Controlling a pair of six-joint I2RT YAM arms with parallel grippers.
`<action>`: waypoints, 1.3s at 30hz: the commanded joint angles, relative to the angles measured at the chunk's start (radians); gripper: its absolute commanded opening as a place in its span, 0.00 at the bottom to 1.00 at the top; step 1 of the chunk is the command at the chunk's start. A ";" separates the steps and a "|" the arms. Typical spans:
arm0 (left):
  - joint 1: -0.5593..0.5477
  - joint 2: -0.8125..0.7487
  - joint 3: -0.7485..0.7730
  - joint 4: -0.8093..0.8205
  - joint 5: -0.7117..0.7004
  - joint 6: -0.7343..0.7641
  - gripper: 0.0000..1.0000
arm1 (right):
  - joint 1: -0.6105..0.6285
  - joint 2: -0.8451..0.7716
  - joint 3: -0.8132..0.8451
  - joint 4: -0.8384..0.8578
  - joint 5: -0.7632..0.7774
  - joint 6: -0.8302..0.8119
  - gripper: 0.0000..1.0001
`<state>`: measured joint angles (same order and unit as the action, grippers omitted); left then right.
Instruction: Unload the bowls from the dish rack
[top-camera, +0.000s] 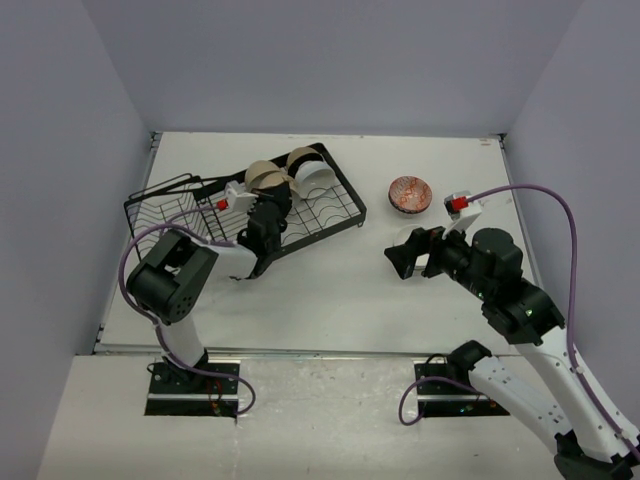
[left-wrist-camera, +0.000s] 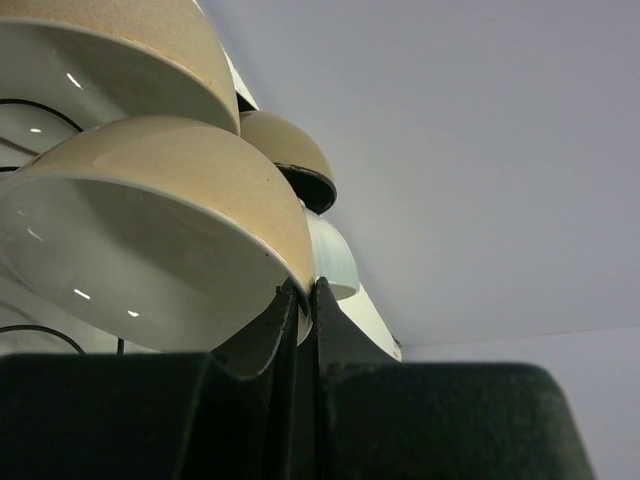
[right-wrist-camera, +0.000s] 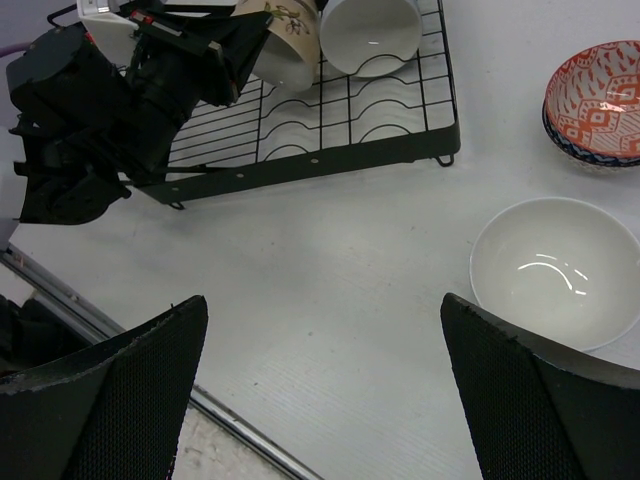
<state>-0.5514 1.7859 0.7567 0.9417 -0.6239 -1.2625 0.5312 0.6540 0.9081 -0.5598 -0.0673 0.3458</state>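
Observation:
The black wire dish rack (top-camera: 322, 215) lies left of centre and holds several bowls on edge at its far end. My left gripper (top-camera: 268, 203) reaches into it. In the left wrist view the gripper (left-wrist-camera: 305, 290) is shut on the rim of a beige bowl with a white inside (left-wrist-camera: 150, 240), with more bowls (left-wrist-camera: 290, 150) behind it. My right gripper (right-wrist-camera: 325, 330) is open and empty above the table. A white bowl (right-wrist-camera: 555, 272) and the patterned bowl (right-wrist-camera: 595, 100) stand upright on the table beside it. The patterned bowl also shows in the top view (top-camera: 410, 195).
The rack's deeper basket section (top-camera: 165, 210) is at its left end. The left arm (right-wrist-camera: 110, 110) lies over the rack's near left side. The table's near edge strip (right-wrist-camera: 230, 425) runs across the lower left corner of the right wrist view. Walls enclose the table on three sides.

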 joint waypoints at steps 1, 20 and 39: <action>-0.015 -0.071 -0.013 0.120 -0.031 -0.006 0.00 | 0.006 0.003 -0.005 0.031 -0.008 -0.021 0.99; -0.111 -0.243 -0.039 -0.032 -0.060 0.129 0.00 | 0.006 0.012 -0.008 0.032 0.012 -0.025 0.99; -0.157 -0.345 -0.046 -0.035 0.046 0.425 0.00 | 0.006 0.013 -0.005 0.024 0.130 0.009 0.99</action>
<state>-0.7139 1.4654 0.6769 0.8215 -0.5915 -0.8864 0.5320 0.6628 0.9077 -0.5602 0.0360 0.3481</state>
